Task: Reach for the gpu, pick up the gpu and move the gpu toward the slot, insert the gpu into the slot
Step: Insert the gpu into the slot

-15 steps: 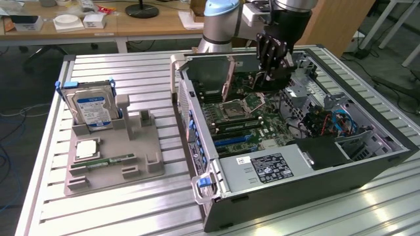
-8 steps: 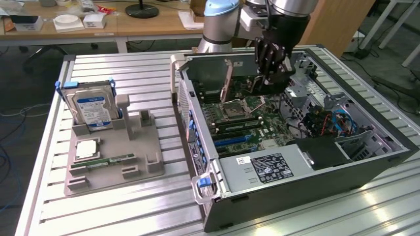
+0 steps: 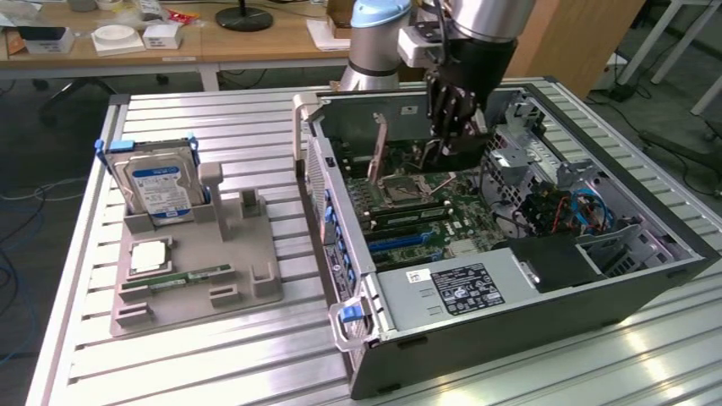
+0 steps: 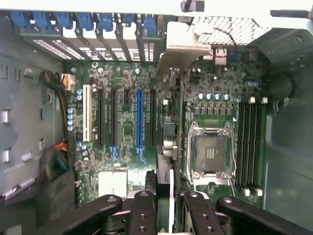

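Jaws clenched on the gpu (image 4: pixel 165 172): we see the gripper (image 4: pixel 166 201) pinching the thin card edge-on between its fingers. The card's pale metal end reaches toward the blue clips (image 4: pixel 73 20) at the back wall of the computer case (image 3: pixel 508 315). In the exterior view the gripper (image 3: pixel 457 135) hangs inside the open case, above the main board (image 4: pixel 122 88). The card stands near the long blue slot (image 4: pixel 140 117), closest to the black slot (image 4: pixel 152 117) beside it; we cannot tell which one it is meant for. We judge this to be the insertion step. To do it well, we would keep the card upright, square its lower edge along the slot, let the metal end meet the rear opening, and press straight down without rocking.
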Robot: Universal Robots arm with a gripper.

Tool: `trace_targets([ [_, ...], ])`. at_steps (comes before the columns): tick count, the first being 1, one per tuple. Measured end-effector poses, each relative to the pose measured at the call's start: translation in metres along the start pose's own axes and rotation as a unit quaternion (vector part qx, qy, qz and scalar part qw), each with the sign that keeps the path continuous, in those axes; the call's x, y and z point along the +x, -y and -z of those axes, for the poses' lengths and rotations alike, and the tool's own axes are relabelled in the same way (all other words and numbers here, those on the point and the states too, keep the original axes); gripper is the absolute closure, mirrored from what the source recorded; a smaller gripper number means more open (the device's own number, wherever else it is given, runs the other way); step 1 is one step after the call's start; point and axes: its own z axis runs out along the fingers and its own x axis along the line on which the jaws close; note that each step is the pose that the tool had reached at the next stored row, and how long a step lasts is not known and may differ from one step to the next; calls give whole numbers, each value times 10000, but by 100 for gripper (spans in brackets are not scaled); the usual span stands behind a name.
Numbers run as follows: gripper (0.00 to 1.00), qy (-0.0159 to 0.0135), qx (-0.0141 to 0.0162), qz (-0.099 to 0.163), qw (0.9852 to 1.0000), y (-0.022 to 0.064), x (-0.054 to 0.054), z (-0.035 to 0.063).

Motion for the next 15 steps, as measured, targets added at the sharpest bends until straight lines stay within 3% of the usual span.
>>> trace_targets([
  [3,73,-18,1,18,10000,-25,2,-36],
  [7,73,-22,35,49,10000,-53,3,-75],
  [9,73,-24,72,60,10000,-69,3,-86],
  [11,73,-23,157,63,9999,-86,3,-97],
  [12,73,-23,183,63,9998,-90,4,-107],
  [15,73,-23,195,57,9998,-97,19,-153],
])
